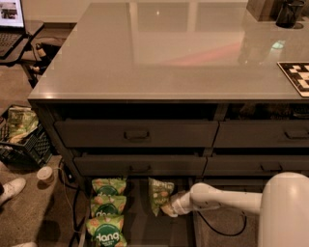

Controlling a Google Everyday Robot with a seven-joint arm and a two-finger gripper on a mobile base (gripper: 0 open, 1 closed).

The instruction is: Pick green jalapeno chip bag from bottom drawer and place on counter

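The green jalapeno chip bag [160,194] is a small olive-green bag that stands tilted in the open bottom drawer [136,226], below the cabinet's upper drawers. My gripper [170,207] reaches in from the right on a white arm and is shut on the bag's lower right corner. The bag's bottom looks lifted a little off the drawer floor. The counter [159,53] is a glossy grey worktop above the cabinet.
Three brighter green "dang" bags [107,212] lie in a column at the drawer's left. Two closed drawers with bar handles [136,135] sit above. A checkered board [297,77] and dark containers [288,12] are on the counter's right. A crate [21,140], cup [45,174] and shoe [12,189] are on the floor at left.
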